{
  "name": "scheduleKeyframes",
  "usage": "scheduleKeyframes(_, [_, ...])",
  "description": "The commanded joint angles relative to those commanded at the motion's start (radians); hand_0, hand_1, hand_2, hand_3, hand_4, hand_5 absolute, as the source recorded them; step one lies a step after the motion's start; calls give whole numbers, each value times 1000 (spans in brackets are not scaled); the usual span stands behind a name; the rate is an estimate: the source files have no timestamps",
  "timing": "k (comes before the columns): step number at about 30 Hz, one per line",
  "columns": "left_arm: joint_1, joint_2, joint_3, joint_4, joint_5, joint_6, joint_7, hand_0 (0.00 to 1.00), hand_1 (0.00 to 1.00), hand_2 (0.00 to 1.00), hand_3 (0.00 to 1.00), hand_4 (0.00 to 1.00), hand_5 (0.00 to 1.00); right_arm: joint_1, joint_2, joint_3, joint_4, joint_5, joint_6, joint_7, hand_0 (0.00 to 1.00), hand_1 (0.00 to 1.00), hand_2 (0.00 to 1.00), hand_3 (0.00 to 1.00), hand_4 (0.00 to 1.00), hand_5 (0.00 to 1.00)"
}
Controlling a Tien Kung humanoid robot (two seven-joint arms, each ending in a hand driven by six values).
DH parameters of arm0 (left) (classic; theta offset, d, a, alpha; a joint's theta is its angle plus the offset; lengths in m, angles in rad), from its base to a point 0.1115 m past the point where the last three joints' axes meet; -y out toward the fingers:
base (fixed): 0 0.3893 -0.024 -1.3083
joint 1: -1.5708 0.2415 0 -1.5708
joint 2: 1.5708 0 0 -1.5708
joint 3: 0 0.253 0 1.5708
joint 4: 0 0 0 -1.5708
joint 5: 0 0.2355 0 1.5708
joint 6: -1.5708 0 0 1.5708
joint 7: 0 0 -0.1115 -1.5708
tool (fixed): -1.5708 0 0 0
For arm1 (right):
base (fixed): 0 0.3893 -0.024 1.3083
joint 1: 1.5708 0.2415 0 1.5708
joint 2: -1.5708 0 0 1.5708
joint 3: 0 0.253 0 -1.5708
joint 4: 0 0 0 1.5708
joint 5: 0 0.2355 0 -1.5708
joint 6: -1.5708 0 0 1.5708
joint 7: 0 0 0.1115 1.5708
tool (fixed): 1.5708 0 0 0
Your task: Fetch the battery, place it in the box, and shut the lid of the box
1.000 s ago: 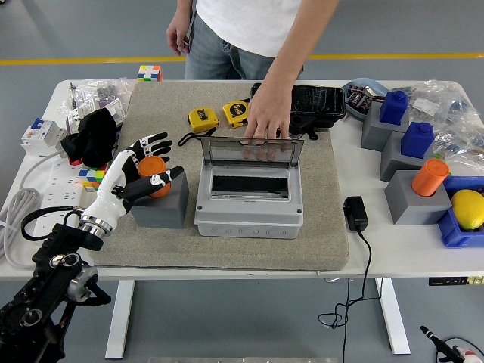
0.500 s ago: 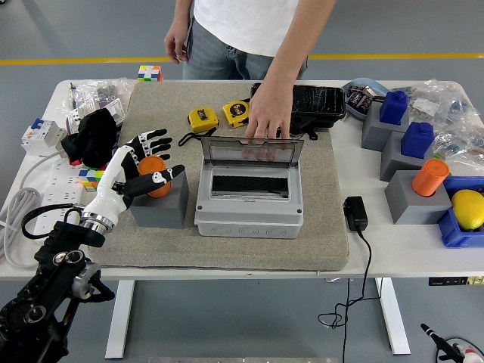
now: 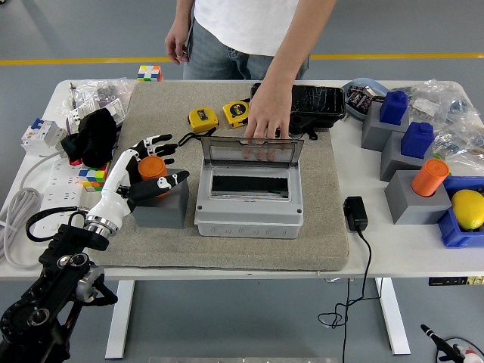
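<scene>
Your left hand (image 3: 142, 168) is starting to close its fingers around the orange cylindrical battery (image 3: 152, 168), left of the grey plastic box (image 3: 249, 203), whose clear lid (image 3: 252, 150) a person's hand (image 3: 268, 115) is holding upright.

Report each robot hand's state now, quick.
Left hand: open, fingers starting to close around the orange battery on its grey block, no grasp visible.
Right hand: partly in view at the bottom right of the head view.

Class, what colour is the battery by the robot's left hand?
Orange: the battery sits on a grey block, seen in the head view beside the left hand.
</scene>
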Motion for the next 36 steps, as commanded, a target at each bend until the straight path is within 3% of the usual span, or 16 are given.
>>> scheduleKeyframes(20, [-2, -1, 10, 4, 13, 29, -2, 631, 707, 621, 625, 998, 2, 1, 1, 0, 0, 2, 0, 1, 852, 791, 779, 835, 998, 998])
scheduleKeyframes(21, [-2, 0, 11, 3, 16, 32, -3, 466, 619, 493, 489, 998, 2, 1, 1, 3, 0, -1, 0, 0, 852, 791, 778, 836, 998, 998])
scheduleKeyframes(36, [-10, -2, 23, -5, 37, 50, -3, 401, 573, 447, 439, 998, 2, 2, 1, 10, 0, -4, 0, 0, 852, 791, 778, 835, 998, 998])
